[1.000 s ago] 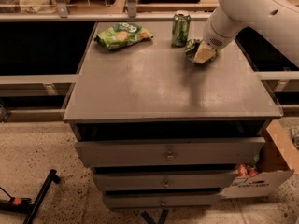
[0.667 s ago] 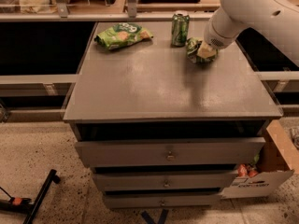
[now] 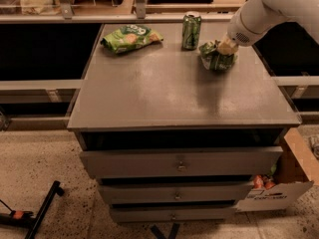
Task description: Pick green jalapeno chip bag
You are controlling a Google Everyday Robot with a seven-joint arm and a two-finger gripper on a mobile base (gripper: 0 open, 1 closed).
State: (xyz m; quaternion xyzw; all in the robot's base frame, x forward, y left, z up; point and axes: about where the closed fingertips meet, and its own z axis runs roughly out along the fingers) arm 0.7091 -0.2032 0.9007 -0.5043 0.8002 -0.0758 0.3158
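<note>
The green jalapeno chip bag (image 3: 214,59), small, scrunched and dark green with pale patches, is at the back right of the grey cabinet top (image 3: 164,91), just right of the green drink can. My gripper (image 3: 227,47) comes in from the upper right on the white arm (image 3: 264,11). It sits against the bag's upper right part and covers that corner. I cannot tell whether the bag rests on the top or is held just above it.
An upright green drink can (image 3: 191,30) stands close to the left of the bag. A flatter lime-green bag (image 3: 130,37) lies at the back left. Drawers (image 3: 179,163) are below the top. A cardboard box (image 3: 289,183) stands on the floor at the right.
The arm has drawn back slightly to the right, and more of the dark-green bag now shows to the left of the gripper. The can and the lime-green bag have not moved.
</note>
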